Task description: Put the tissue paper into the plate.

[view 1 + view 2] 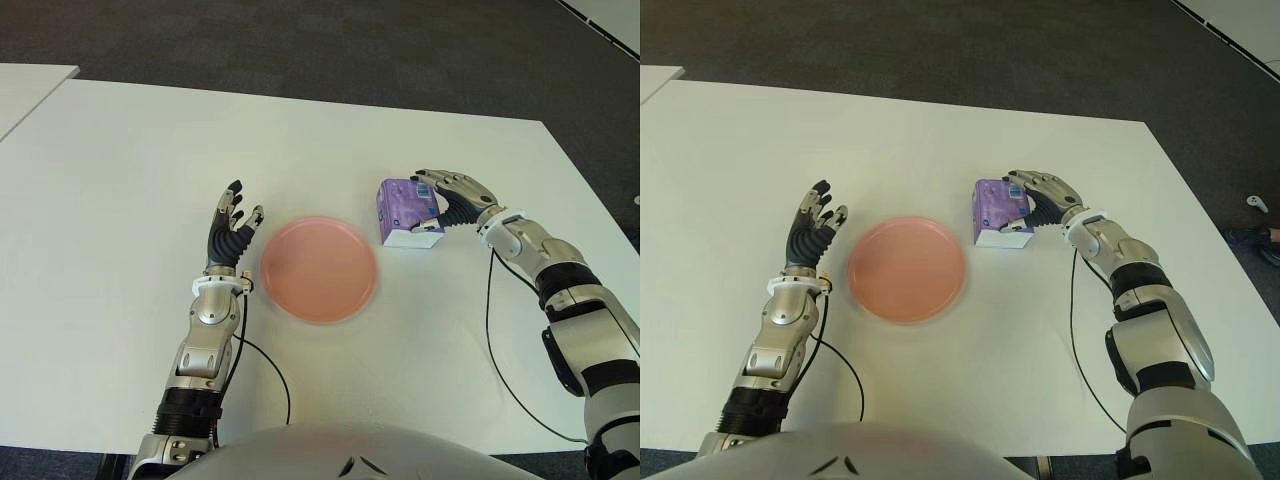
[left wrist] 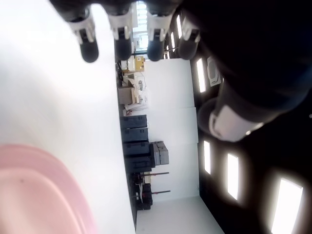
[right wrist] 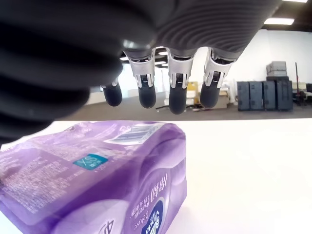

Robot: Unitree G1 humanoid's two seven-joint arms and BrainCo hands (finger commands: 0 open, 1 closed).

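Observation:
A purple tissue paper pack (image 1: 408, 212) lies on the white table (image 1: 120, 180), just right of the pink plate (image 1: 319, 268), which has nothing in it. My right hand (image 1: 432, 200) reaches over the pack from the right. In the right wrist view its fingers (image 3: 146, 92) hang spread above the pack (image 3: 97, 180) with a gap between them, so the hand is open. My left hand (image 1: 232, 220) shows just left of the plate, its fingers (image 2: 122, 44) stretched out and holding nothing.
Thin black cables (image 1: 500, 350) trail from both wrists across the table toward its near edge. Dark carpet (image 1: 300, 40) lies beyond the far edge. A second white table's corner (image 1: 30, 80) shows at the far left.

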